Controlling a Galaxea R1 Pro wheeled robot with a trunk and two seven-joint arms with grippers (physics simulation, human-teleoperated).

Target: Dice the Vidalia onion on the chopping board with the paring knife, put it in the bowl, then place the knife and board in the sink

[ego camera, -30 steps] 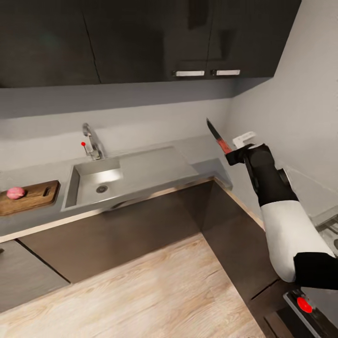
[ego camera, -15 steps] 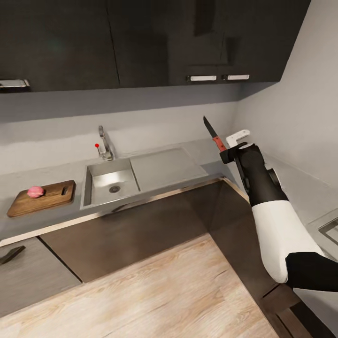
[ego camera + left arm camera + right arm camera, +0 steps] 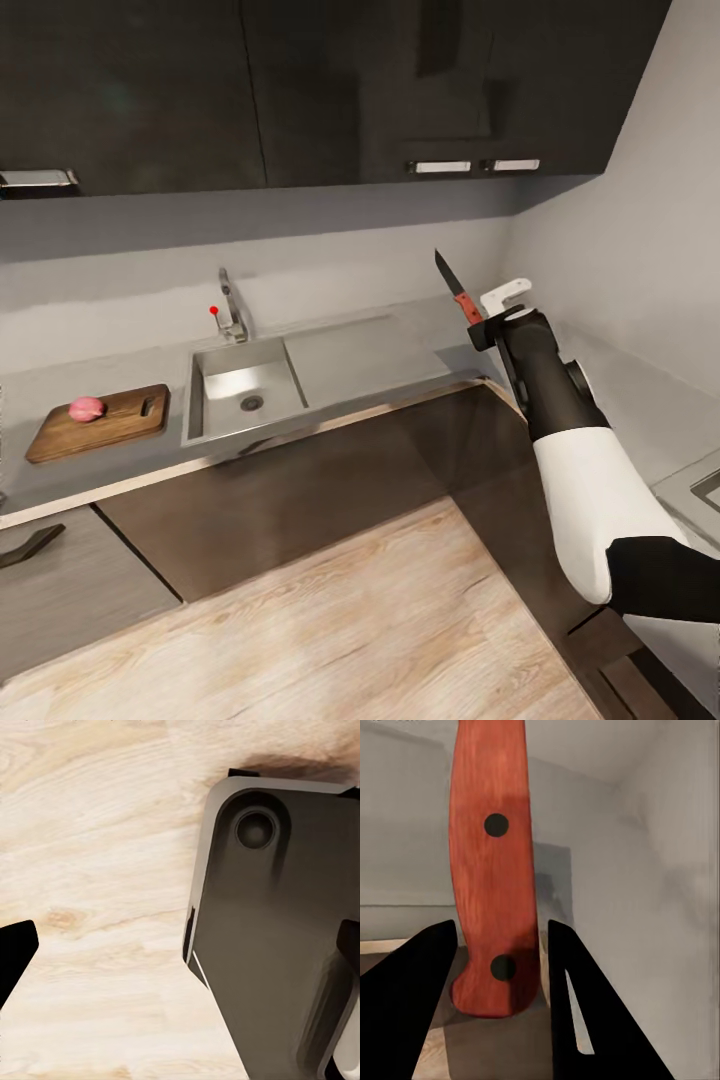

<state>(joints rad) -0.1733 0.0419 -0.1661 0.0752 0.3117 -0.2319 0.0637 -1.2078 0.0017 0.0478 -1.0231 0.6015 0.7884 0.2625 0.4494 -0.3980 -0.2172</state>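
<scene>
Camera drift is sliding the sink (image 3: 245,385) and chopping board (image 3: 100,420) rightward in the head view compared with a second ago, suggesting the robot is turning toward them. The right gripper (image 3: 478,322) is clamping the paring knife (image 3: 453,287) by its red handle, blade rising above it; the onion (image 3: 86,408) is lying on the board, far to the gripper's left, undiced. No legible writing is appearing.

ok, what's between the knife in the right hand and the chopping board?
Head view: the sink with its flat drainboard lies between the paring knife, held by the right hand, and the chopping board.
</scene>
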